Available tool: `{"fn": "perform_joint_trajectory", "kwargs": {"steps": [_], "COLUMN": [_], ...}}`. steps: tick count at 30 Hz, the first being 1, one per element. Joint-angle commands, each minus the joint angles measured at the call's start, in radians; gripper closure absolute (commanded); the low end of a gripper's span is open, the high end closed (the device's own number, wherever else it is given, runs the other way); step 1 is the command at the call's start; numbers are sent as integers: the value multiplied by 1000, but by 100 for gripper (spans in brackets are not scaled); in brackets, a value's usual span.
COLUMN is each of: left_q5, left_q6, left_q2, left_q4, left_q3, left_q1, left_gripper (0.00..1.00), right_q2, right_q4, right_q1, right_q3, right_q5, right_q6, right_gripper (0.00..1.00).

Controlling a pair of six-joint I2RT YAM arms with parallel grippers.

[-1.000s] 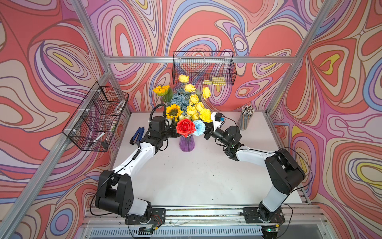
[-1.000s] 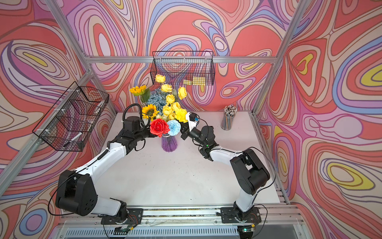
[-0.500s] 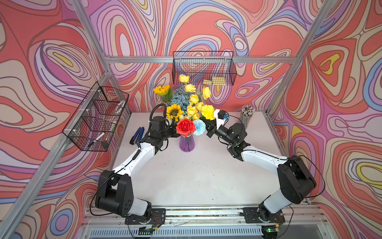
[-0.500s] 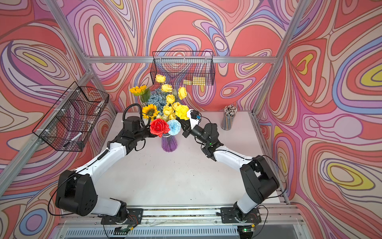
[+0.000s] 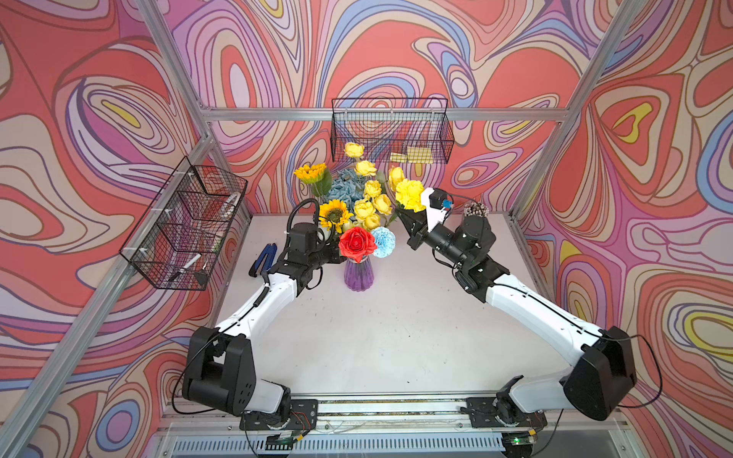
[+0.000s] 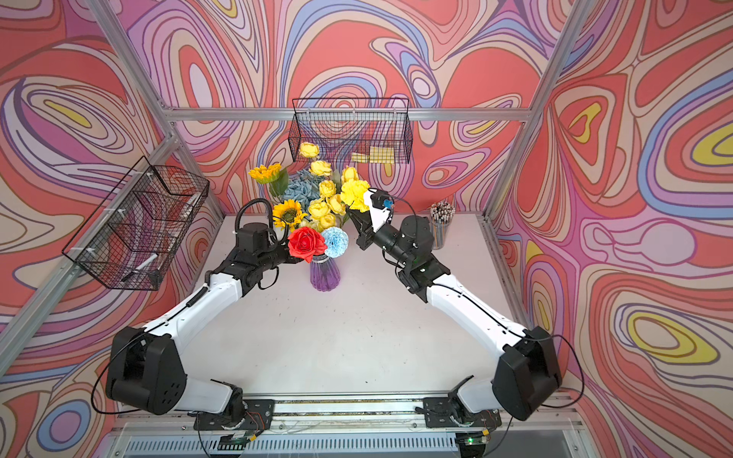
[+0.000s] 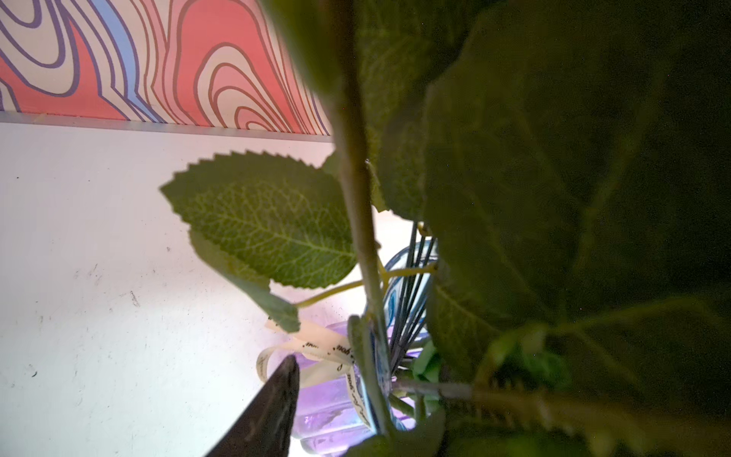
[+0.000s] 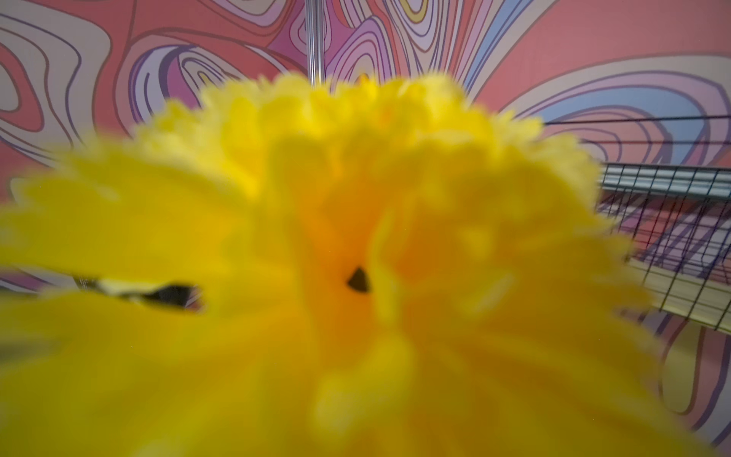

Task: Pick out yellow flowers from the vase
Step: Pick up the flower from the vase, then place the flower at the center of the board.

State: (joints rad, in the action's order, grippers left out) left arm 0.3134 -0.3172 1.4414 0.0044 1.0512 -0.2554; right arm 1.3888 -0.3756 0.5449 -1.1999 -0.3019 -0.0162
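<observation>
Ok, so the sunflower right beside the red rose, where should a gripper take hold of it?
Probably the stem just under the sunflower head, coming from the robot's left. The bloom is broad, soft and faces up, a poor hold; the red rose and yellow rose spray crowd its right, while no blooms sit on its left. Both top views hide the stem itself.

Flowers [image 5: 365,207] in vase [image 5: 359,276] — pencil cup [image 5: 474,210] behind, rightward
</observation>
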Motion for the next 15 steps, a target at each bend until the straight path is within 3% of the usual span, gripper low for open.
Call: {"fn": "perform_joint_trajectory", "kwargs": {"steps": [1,6,13,15], "left_q5": [-13,-7,-3,3], "left_q6": [24,21,21,17], "left_q2": [-20,-24,-27,-26], "left_q4": [-37,-36,-38,-33], "left_q3": [-3,-6,-6,-7], "left_q1": [1,1,1,1], "left_gripper": [42,41,40,40], "right_q2": [-67,-134,-104,-83], "right_q4": [150,306,791,868], "right_q1": [6,6,-1,-24], "right_q3": [-53,-133,-378,-400], "right_q5": [27,125,414,430], "right_q6": [-1,17,12,-18], "right_gripper": [100,100,100,100]}}
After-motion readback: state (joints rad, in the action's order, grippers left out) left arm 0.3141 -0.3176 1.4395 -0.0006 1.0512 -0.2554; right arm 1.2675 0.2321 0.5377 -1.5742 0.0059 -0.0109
